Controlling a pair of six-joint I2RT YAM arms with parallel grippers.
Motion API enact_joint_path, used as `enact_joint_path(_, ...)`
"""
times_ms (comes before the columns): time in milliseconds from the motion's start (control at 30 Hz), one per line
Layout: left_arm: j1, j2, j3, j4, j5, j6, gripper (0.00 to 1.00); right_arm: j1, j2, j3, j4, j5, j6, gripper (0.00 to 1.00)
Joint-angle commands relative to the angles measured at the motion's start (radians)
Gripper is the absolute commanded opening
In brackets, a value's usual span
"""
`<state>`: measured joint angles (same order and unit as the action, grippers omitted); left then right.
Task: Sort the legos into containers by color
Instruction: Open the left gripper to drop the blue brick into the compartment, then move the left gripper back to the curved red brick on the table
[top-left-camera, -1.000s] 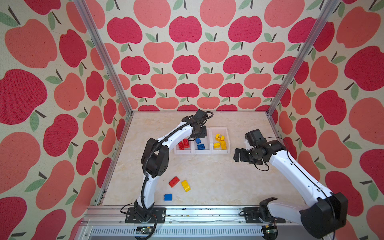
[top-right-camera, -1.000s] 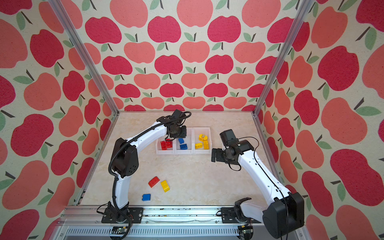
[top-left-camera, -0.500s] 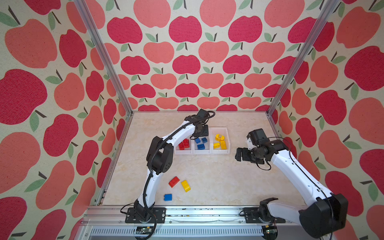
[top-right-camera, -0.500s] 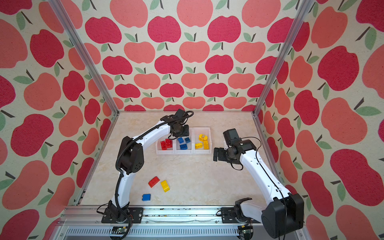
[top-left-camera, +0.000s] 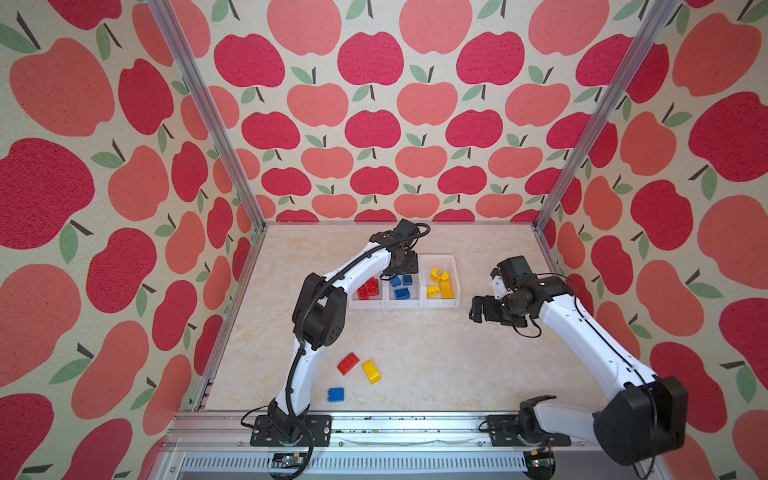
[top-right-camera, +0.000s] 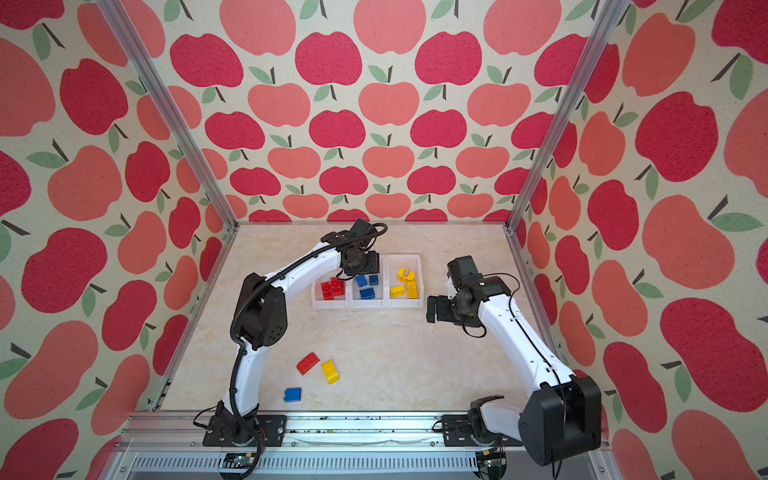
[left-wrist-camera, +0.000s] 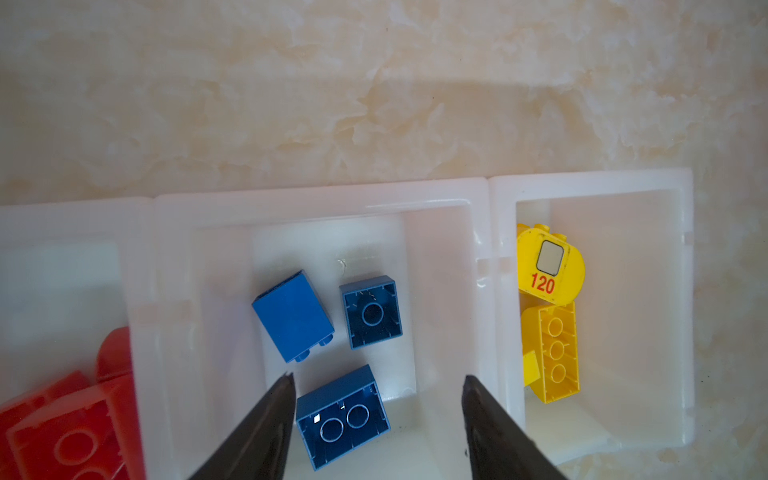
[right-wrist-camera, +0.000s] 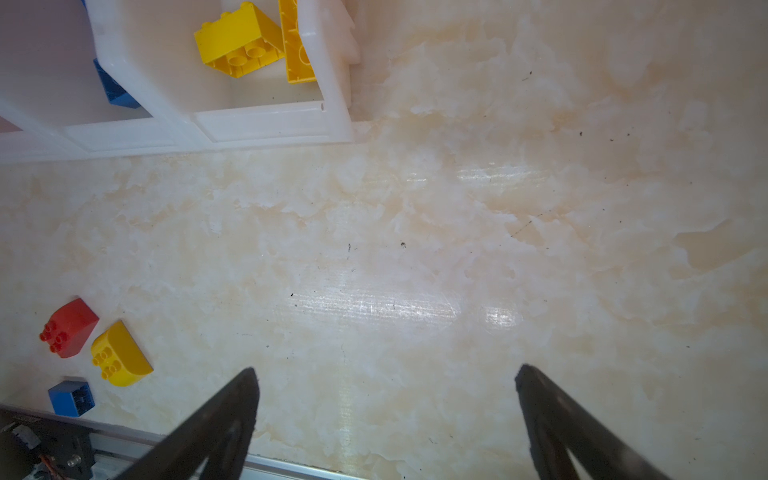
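three bricks still wait outside on the beige marbled tabletop (top-left-camera: 436, 353), near its front edge; they come last here. the three joined white translucent plastic bins (top-left-camera: 405, 304) stand in a row toward the back. in both top views they hold red bricks on the left, blue in the middle and yellow on the right. the left hand (left-wrist-camera: 378, 377) hangs over the middle bin. its fingers were nearly together a second ago and now stand apart, holding nothing. a blue plastic brick (left-wrist-camera: 343, 417) lies underside up just below them, beside two other blue ones. i judge it was just let go, so one more piece is sorted. the right hand (right-wrist-camera: 385, 369) is wide apart and empty over bare tabletop beside the bins. what remains: a red sloped brick (top-left-camera: 348, 363), a yellow sloped brick (top-left-camera: 371, 371) just beside it, and a small blue brick (top-left-camera: 336, 394) near them.
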<state>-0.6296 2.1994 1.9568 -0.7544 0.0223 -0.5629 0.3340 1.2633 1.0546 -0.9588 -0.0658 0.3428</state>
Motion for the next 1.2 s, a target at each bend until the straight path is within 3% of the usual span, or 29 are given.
enact_joint_path(0,-0.012,-0.076,-0.046,-0.030,-0.044,-0.022,0.68,-0.010,0.013,0.038,0.008,-0.026,-0.035,0.99)
enact_joint_path(300,-0.062,-0.242,-0.239,-0.045,-0.084,-0.025,0.73,-0.015,0.038,0.031,-0.001,-0.087,-0.048,0.99)
enact_joint_path(767,-0.114,-0.659,-0.654,-0.114,-0.099,0.015,0.83,-0.012,-0.079,-0.055,0.005,-0.112,-0.001,0.99)
enact_joint_path(1167,-0.149,-0.956,-0.969,-0.187,-0.128,-0.056,0.90,0.062,-0.130,-0.090,0.010,-0.090,0.047,0.99)
